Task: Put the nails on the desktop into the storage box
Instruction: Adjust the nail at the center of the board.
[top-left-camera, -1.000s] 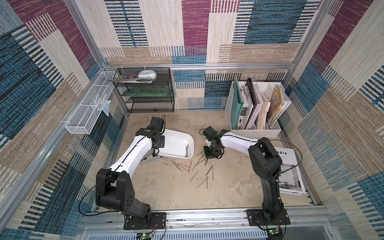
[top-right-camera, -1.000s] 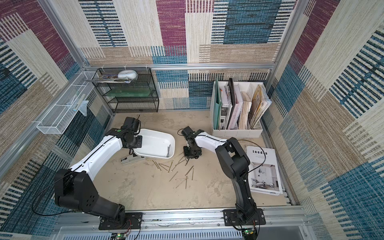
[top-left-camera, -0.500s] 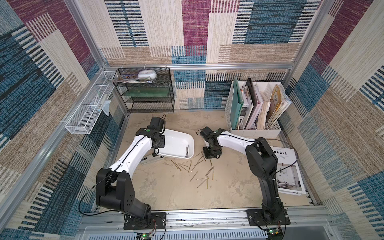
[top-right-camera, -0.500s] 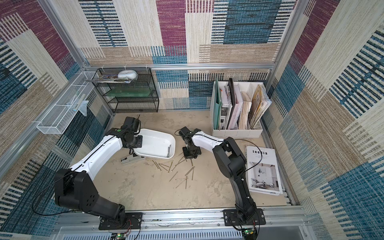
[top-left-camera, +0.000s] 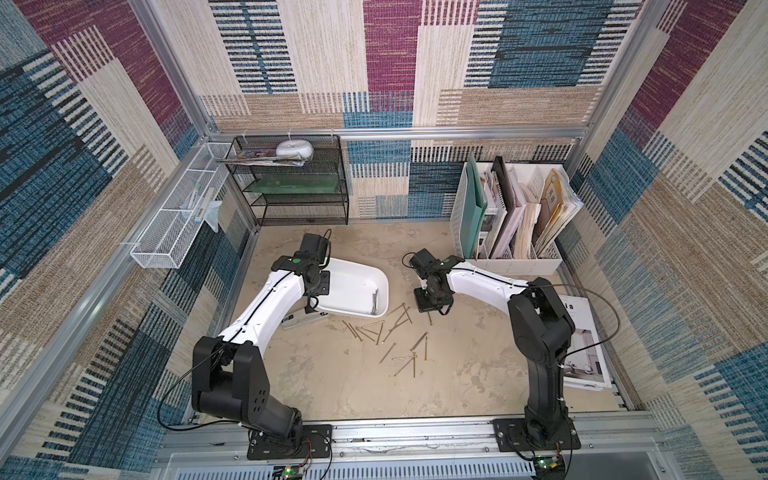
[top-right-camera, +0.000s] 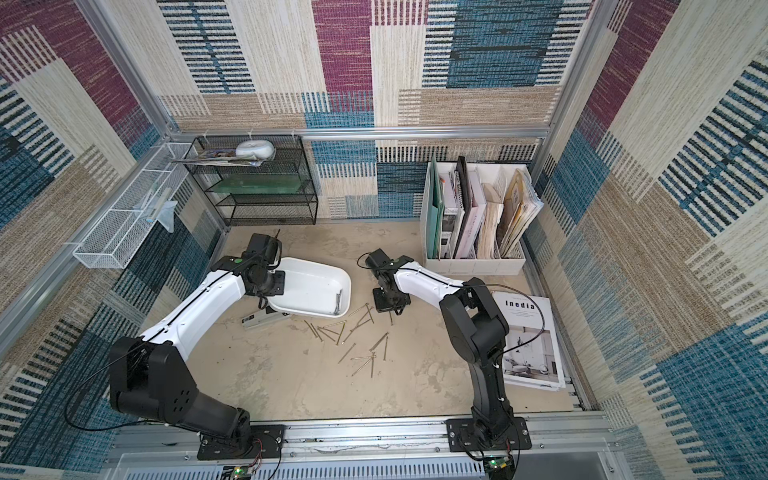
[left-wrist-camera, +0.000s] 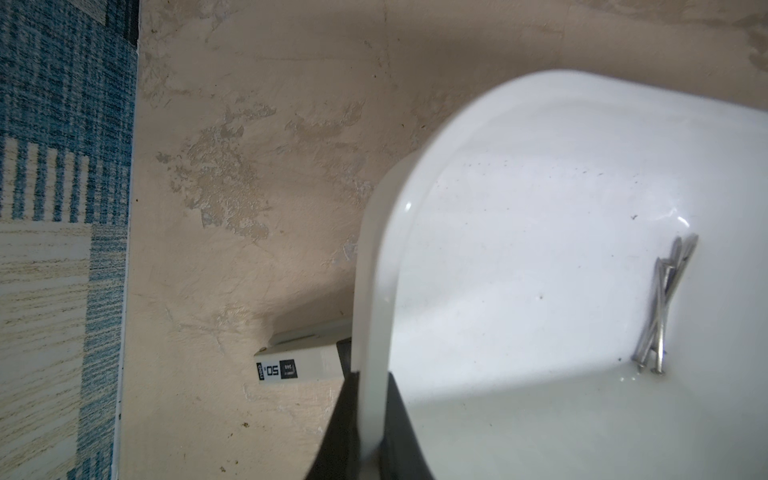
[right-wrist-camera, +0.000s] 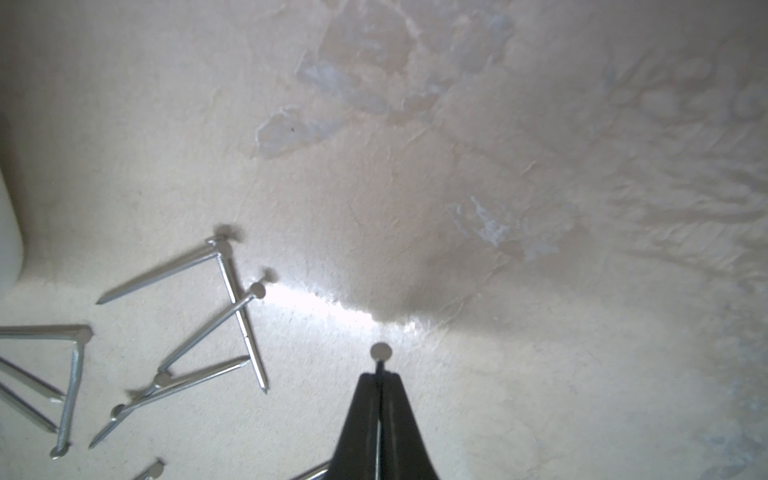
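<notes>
Now, right tool pinching nail, left tool gripping storage box

**Enclosure and Furnishings**

Woven patchwork walls in blue, magenta and beige enclose the cell on three sides. A black mesh shelf and a white file holder stand against the back wall; a white wire basket hangs on a side wall.
</notes>
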